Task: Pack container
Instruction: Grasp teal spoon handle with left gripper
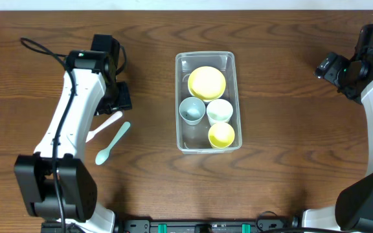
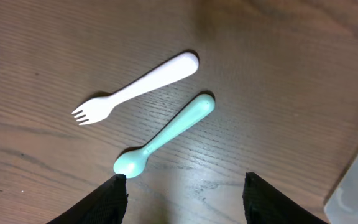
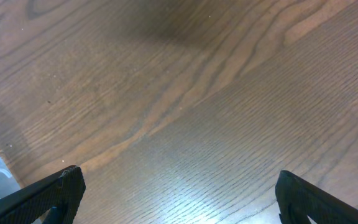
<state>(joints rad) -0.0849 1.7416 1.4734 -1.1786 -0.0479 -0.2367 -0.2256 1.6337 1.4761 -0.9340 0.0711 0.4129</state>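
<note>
1. Clear rectangular plastic container (image 1: 179, 103), centred on the wooden table (image 1: 290, 65), holds a yellow bowl (image 1: 206, 82) and three cups (image 1: 219, 111).
2. Left gripper (image 2: 185, 186), fingers spread, hovers over a white plastic fork (image 2: 135, 89) and teal spoon (image 2: 166, 134).
3. Right gripper (image 3: 176, 186), also spread, far right.

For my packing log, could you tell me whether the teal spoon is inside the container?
No, the teal spoon lies on the table beside the white fork, left of the container.
</note>
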